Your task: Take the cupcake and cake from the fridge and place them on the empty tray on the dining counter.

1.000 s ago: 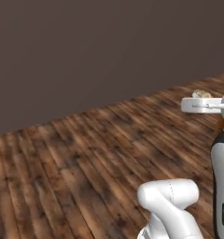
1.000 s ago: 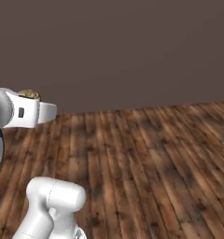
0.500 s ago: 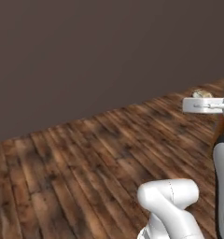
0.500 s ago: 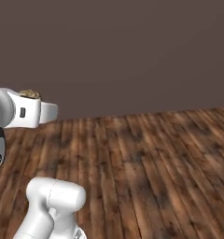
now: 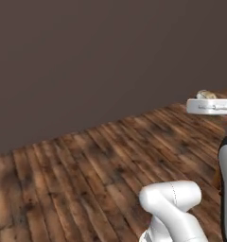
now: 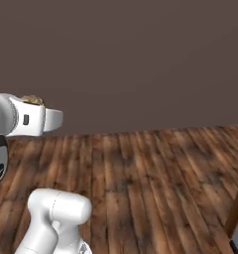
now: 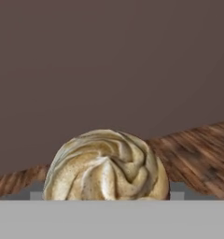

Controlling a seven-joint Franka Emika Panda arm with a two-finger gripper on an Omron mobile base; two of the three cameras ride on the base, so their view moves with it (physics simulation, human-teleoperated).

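Observation:
My gripper hangs high in front of the base with a round pastry held in it. The pastry has a swirled, speckled tan cream top, and I take it for the cupcake. It shows as a small tan lump on the white hand, at the right edge of the left base view and at the left edge of the right base view. My gripper has its fingertips hidden behind the cupcake. The cake, fridge, tray and dining counter are out of view.
A dark brown wall stands ahead, over a wooden plank floor. A slanted brown wooden edge cuts into the lower right of the right base view.
The whole picture has shifted, so the base is moving: the line where floor meets wall slides across both base views. The arm and the held cupcake keep their place relative to the base.

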